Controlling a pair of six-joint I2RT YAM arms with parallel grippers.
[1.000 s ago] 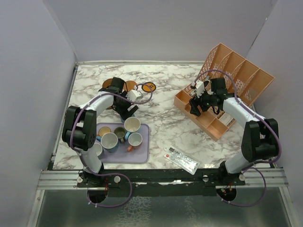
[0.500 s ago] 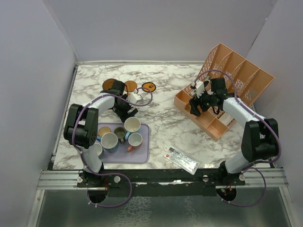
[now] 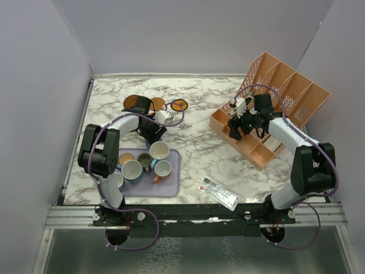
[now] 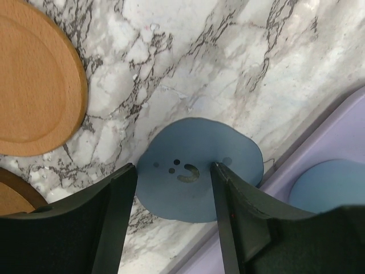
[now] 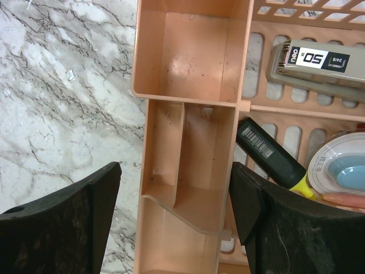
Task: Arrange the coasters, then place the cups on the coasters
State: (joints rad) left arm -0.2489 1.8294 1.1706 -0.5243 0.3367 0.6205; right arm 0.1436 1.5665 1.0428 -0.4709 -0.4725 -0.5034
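A grey-blue coaster (image 4: 194,188) lies flat on the marble beside the lavender tray's edge (image 4: 342,131). My left gripper (image 4: 171,171) is open just over it. One finger is at its left rim and the other is over its right part. A tan-orange coaster (image 4: 34,85) lies to the upper left. In the top view a dark brown coaster (image 3: 134,103), a tan-orange one (image 3: 157,104) and an orange one with a black mark (image 3: 179,105) sit behind my left gripper (image 3: 149,132). Several cups (image 3: 159,150) crowd the tray (image 3: 171,185). My right gripper (image 5: 175,171) is open above the organiser, holding nothing.
The orange slotted organiser (image 3: 285,91) stands at the back right and holds a stapler (image 5: 319,63), a black and yellow highlighter (image 5: 271,154) and a round tape roll (image 5: 342,168). A flat white packet (image 3: 218,193) lies near the front edge. Grey walls enclose the table.
My left gripper has shifted slightly lower over the grey-blue coaster, and its jaws have narrowed. The right arm has not moved.
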